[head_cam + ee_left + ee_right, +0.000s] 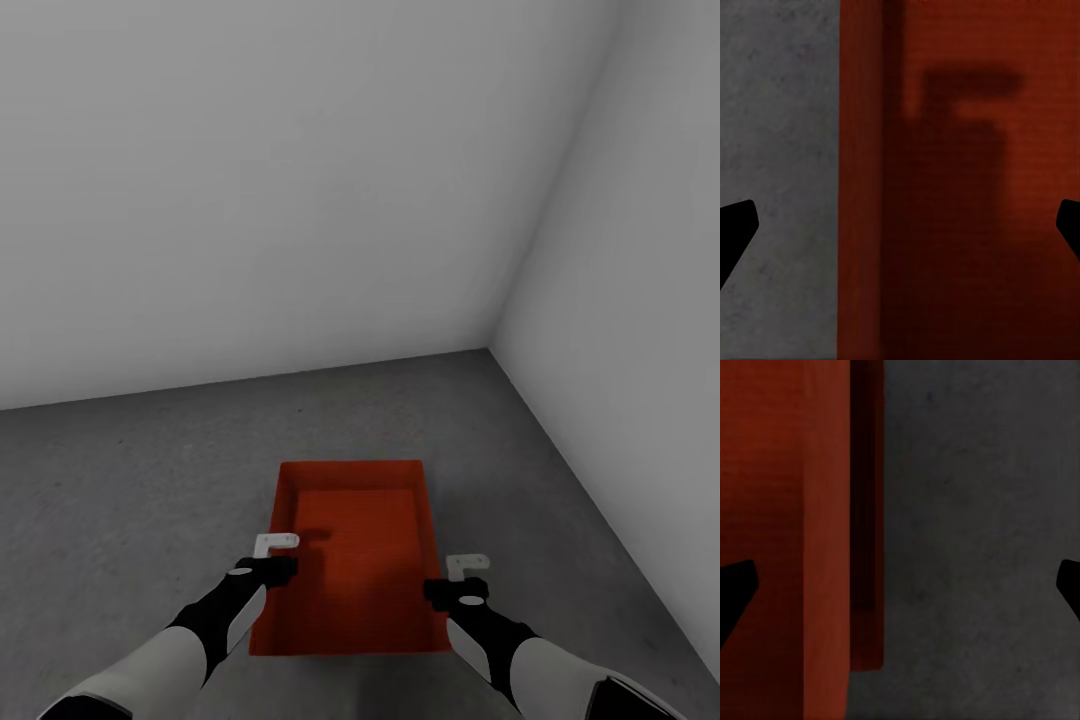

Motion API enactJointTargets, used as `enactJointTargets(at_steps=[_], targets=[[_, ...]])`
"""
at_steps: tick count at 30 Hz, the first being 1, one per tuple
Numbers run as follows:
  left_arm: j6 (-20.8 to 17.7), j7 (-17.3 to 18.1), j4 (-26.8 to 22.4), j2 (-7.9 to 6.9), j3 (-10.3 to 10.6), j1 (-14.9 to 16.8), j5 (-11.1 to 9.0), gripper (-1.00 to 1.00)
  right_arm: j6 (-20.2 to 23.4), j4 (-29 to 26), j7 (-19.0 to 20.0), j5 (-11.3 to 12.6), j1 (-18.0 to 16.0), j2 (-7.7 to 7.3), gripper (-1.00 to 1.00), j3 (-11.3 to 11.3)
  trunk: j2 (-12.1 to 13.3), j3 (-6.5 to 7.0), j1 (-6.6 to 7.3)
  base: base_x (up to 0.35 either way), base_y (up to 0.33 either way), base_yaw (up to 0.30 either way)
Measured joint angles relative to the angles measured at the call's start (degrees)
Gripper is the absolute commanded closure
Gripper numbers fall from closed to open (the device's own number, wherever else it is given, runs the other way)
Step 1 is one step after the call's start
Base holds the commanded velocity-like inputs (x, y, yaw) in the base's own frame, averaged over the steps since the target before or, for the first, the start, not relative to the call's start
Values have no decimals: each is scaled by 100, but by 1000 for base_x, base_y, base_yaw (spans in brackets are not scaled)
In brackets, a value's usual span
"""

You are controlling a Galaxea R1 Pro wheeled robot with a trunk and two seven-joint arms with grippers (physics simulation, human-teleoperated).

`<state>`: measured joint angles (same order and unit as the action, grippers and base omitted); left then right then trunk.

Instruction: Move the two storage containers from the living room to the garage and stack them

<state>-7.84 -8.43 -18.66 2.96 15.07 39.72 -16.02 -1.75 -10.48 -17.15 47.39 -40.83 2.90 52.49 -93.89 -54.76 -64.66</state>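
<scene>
- An orange-red rectangular open-top storage container [352, 545] with thin walls is seen in the lower middle of the head view, resting on the dark grey, rough concrete floor [130, 490].
- Whether one bin or two nested bins are present cannot be told from the head view; in the right wrist view a second, darker red edge [867, 510] is seen just beside the brighter outer wall [784, 510].
- The container's long sides are flanked by the two arms: the left gripper [276, 545] is held over the left wall, in the lower left of the frame, and the right gripper [467, 565] is held just outside the right wall, in the lower right.
- In the left wrist view, the left gripper's dark fingertips [735, 229] are seen at the two side edges of the frame, spread wide apart, with the container's wall and its ribbed inside [960, 187] between them and the grey floor [780, 150] to one side; nothing is clamped.
- A shadow shaped like the gripper is cast on the container's red inner surface in that view.
- In the right wrist view, the right gripper's fingertips [735, 589] are likewise spread to the frame's edges, with the container's wall and the bare floor [982, 547] between them; nothing is gripped.
- Behind the container, plain white-grey walls [280, 180] are seen, meeting in a corner in the upper right of the head view.
</scene>
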Motion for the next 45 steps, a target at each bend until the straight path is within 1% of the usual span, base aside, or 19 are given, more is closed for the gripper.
enactJointTargets(at_steps=[2, 45], targets=[[-3, 12, 3, -3, 0, 0, -6, -100, 0, 0, 0, 0, 0, 3, -100, 0, 0, 0, 0, 0, 0, 0], [-54, 42, 6, 7, 0, 0, -20, -100, 6, -4, 9, 0, 0, 9, -100, 3, 1723, 772, 944, 0, 0, 0]])
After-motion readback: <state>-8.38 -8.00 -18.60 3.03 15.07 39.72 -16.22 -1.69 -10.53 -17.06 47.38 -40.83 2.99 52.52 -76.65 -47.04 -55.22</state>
